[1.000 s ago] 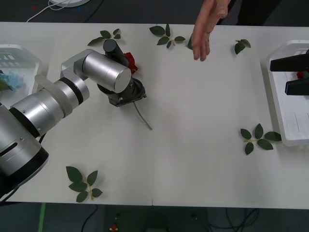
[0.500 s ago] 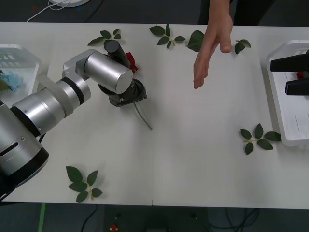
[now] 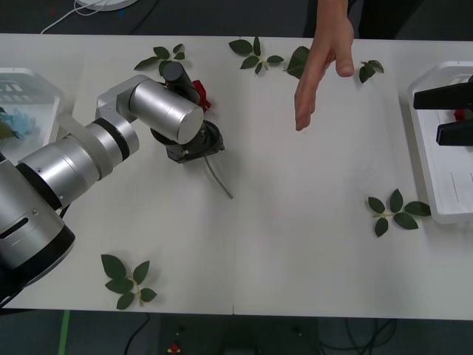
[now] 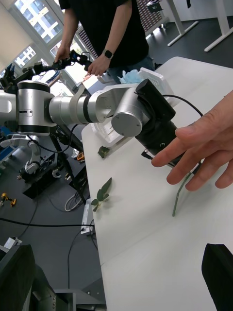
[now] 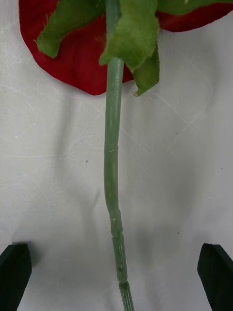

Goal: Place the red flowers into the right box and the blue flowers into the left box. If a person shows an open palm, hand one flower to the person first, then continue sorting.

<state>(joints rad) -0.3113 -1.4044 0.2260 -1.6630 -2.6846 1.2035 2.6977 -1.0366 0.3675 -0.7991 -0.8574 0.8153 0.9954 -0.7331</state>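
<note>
So the left gripper (image 5: 116,272) is down over the deep-red artificial rose (image 3: 199,93) lying flat on the white table (image 3: 295,244), black fingers (image 5: 14,269) spread wide to either side of its thin ribbed green stem (image 5: 112,184), gripping nothing. A bare open hand (image 3: 319,63) reaches in over the far edge of the table, well right of the rose, with loose dark-green leaf sprigs (image 3: 395,211) scattered about. The right gripper (image 3: 443,118) hangs parked over the white rounded plastic tray (image 3: 425,185) on the right with its fingers apart, while the matching left tray (image 3: 33,85) holds fluffy pale-blue blooms (image 3: 18,122).
</note>
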